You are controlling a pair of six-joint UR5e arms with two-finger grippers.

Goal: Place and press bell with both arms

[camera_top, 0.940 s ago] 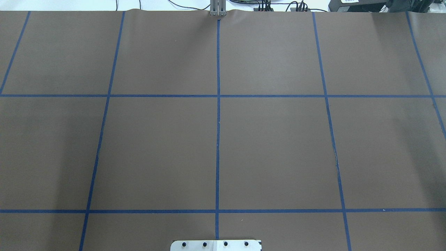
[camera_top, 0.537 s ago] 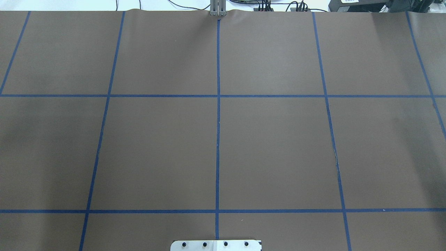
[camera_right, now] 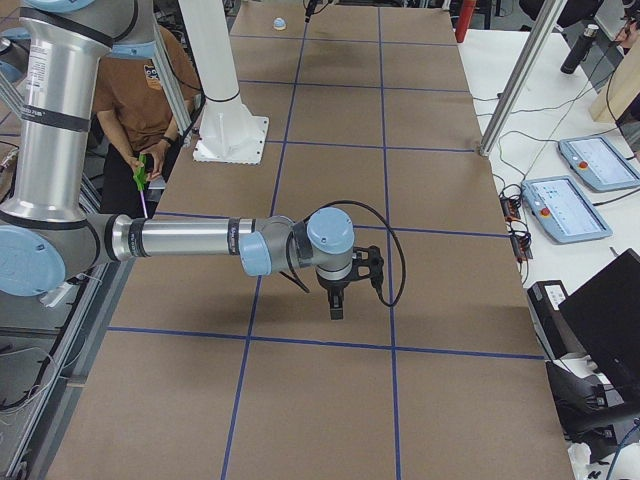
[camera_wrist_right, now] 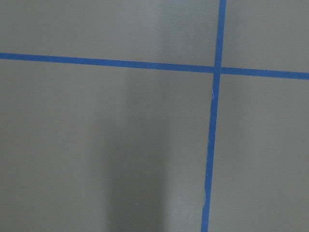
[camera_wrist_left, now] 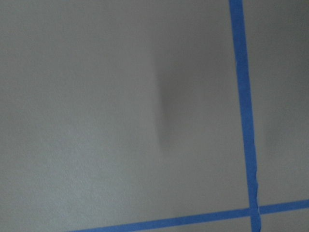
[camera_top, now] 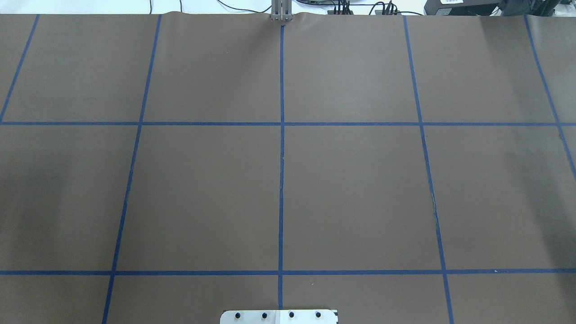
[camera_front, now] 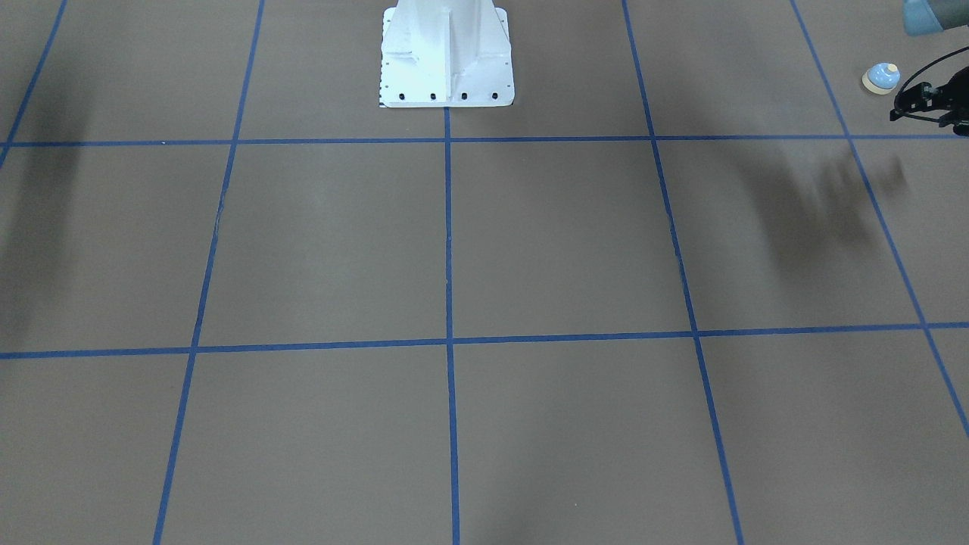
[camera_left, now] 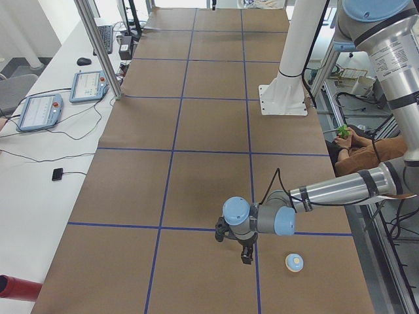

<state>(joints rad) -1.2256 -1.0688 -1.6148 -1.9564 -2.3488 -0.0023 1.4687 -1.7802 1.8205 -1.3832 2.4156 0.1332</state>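
Note:
The bell (camera_left: 294,263), light blue with a cream base and button, stands on the brown paper near the table's left end. It also shows in the front-facing view (camera_front: 880,78) and, tiny and far, in the exterior right view (camera_right: 280,22). My left gripper (camera_left: 246,256) points down at the paper beside the bell, about a gripper's width away. Black, grey and light-blue parts of the left wrist (camera_front: 933,102) show at the front-facing view's edge. My right gripper (camera_right: 336,308) points down over bare paper at the other end. I cannot tell whether either is open or shut. The wrist views show only paper and blue tape.
The white pedestal (camera_front: 447,53) stands at the robot side's middle. A seated person (camera_left: 360,147) is behind it. Teach pendants (camera_left: 88,85) and cables lie on the white side table. A metal post (camera_left: 98,49) stands at the paper's far edge.
No arm or bell shows in the overhead view. Only the faint shadow at its left side shifts slightly.

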